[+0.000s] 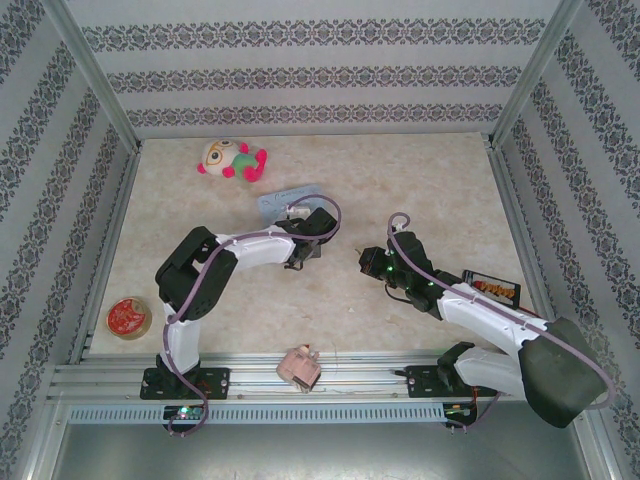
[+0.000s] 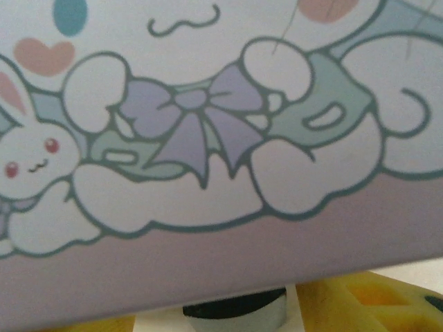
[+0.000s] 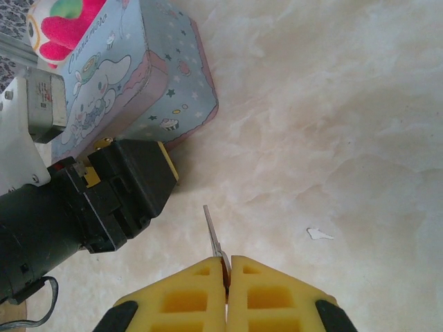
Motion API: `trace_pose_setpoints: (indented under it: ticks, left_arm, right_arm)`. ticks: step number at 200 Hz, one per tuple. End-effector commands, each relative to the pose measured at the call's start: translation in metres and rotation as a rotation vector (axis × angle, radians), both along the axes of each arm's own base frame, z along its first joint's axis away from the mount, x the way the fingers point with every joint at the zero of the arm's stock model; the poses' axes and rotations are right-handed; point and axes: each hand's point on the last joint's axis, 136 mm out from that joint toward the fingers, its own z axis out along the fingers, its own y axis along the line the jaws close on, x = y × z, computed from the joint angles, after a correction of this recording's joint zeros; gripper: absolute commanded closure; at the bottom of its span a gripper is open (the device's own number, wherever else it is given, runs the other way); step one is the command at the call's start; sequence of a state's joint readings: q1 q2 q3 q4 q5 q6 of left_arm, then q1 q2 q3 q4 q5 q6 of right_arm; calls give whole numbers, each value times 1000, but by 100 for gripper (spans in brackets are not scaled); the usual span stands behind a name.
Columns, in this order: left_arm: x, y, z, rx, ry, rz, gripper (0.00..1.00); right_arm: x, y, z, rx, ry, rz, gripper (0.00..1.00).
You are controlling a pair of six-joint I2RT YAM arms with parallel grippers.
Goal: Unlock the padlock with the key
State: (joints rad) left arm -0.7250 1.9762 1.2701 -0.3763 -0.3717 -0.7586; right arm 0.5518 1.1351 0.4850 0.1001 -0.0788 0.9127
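- Hold: the right gripper [image 3: 226,268] has its pads pressed together on the key [image 3: 212,232], pinching the head; the thin silvery blade stands out past the pads, tilted slightly left, over the table [image 3: 332,138].
- Opposite arm: the left gripper [image 1: 303,256] sits just beside the near corner of the tin [image 3: 138,76], across from the key tip; I cannot tell whether it is clamped or slack.
- Location: a small dark piece lies between the left gripper's yellow foam at the lower edge of the left wrist view, under the tin's side; judged to be the padlock [image 2: 232,308], not confirmed; keyhole not made out.
- Handling, key: judged light, stiff, smooth metal; thin enough to swivel in foam under side load; the hold on the head is sound, and the blade is free for insertion.
- Handling, padlock: judged small, hard and slick; best gripped across the flat body faces, keyhole end towards the key, shackle free to spring.
- Stage: judged pre-insertion; key tip and left gripper near but apart.
- Risk: slight misalignment may twist the key in its pinch or push the padlock out of its hold.
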Motion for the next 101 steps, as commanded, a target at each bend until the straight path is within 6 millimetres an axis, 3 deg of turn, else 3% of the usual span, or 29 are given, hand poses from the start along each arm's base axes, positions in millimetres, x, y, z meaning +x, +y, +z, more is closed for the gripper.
trace_pose_setpoints:
  ticks: [1,101]
  left_arm:
    - [5,-3,-2,13,-19,-15,40]
    - [14,1,-6,12,-124,-21,51]
  right_arm:
    - [6,-2,6,3,-16,-16,100]
    - [3,-10,3,7,-21,-51,100]
